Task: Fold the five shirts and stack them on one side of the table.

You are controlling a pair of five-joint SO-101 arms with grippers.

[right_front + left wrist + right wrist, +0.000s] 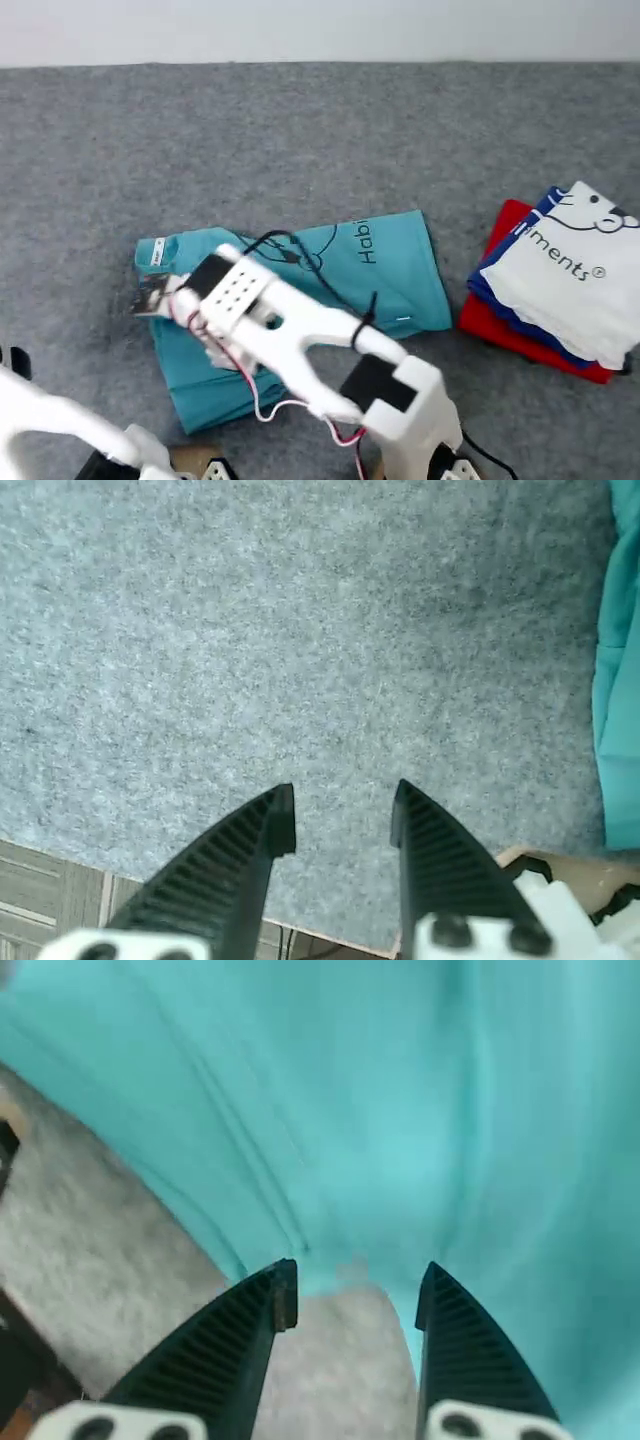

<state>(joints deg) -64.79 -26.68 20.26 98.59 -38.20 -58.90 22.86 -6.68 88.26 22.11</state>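
Teal shirt (390, 265), dark print, partly folded, spread right hand (355, 1288) at its edge; left hand (342, 815) spread.

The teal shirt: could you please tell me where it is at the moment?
In the high view the teal shirt lies mid-way across the table, left of the folded stack, with the right gripper at its left edge.

teal shirt (400, 270), grey table (300, 130) — shirts (560, 290) in red, blue, white.
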